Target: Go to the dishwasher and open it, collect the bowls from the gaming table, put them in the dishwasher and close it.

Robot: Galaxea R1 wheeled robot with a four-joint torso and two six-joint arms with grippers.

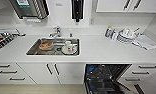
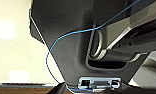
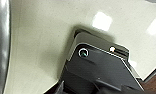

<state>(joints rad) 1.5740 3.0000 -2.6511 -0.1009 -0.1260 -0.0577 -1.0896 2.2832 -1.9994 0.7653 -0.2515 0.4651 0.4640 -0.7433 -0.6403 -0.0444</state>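
Lower right of head view: dishwasher (image 1: pixel 104 78) stands open, racks visible, so step 1 looks done. No bowls loaded as far as visible; collection, loading, closing remain. Gripper state: cannot tell, both arms.

The sink (image 1: pixel 31 50) is brushed metal, dull-shining, with a chromed tap (image 1: pixel 56 31) behind it; the countertop (image 1: pixel 99 50) is smooth, matt white; the cabinet doors (image 1: pixel 69 72) are plain white with dark bar handles; the dishwasher (image 1: pixel 104 77) shows a dark interior; the floor (image 3: pixel 44 32) is pale and glossy, throwing back light patches.
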